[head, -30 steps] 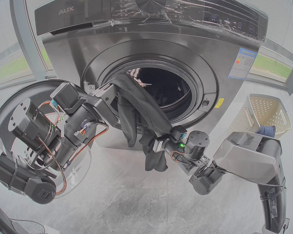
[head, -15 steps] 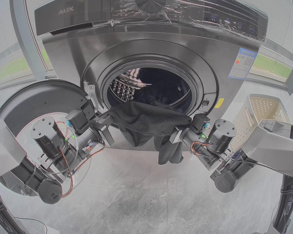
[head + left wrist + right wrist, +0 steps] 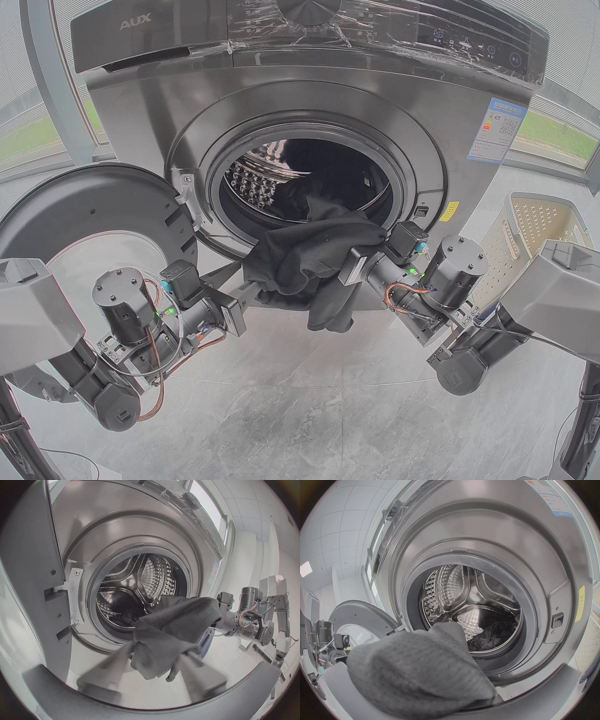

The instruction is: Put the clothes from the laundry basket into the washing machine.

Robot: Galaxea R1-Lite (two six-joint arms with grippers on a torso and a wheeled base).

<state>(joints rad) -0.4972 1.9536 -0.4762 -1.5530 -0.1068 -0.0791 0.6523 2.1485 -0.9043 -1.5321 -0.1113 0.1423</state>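
Across the lower rim of the washing machine (image 3: pixel 375 106) opening: one black garment (image 3: pixel 312 250), bunched, a fold hanging down the front, spanning both grippers. Left gripper (image 3: pixel 250 279): at the garment's left edge, fingers (image 3: pixel 104 669) spread wide, cloth bunched between their tips; right gripper (image 3: pixel 349 265): at the right edge, covered by the cloth, grip cannot be told. Further dark clothing (image 3: pixel 493 634) low in the drum; door (image 3: pixel 94 200) swung open at left; laundry basket (image 3: pixel 537 231) on the floor at right.
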